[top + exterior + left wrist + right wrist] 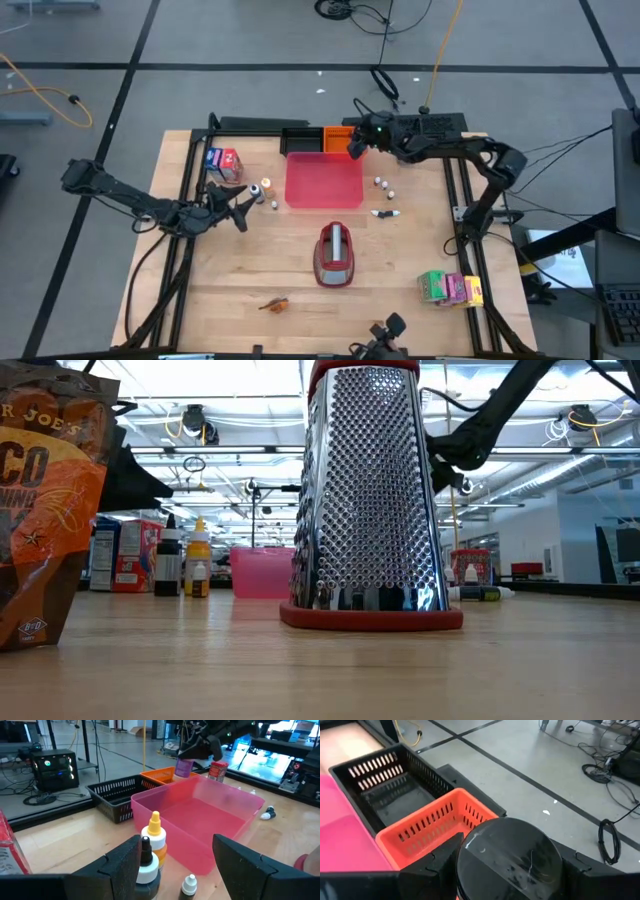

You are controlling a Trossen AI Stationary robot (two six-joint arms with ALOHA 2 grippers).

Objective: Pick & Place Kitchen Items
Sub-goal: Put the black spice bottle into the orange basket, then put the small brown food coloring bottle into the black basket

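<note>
Left arm: I have it reaching low across the table's left side.
Left gripper (243,207): dark two-finger type, jaws parted, nothing between them.
Right arm: I see it reaching from the right edge across the back of the table.
Right gripper (356,143): fingers clamped around a black-lidded round jar (509,861), held aloft.

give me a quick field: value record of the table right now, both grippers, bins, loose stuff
left gripper: open, low over the table, facing the small bottles beside the pink tray
right gripper: shut on a jar with a black lid, above the orange basket
black basket: next to the orange one, looks empty
grater: upright, mid-table
cartons: green, pink, yellow, at the right edge
blue and red carton: left of the tray
</note>
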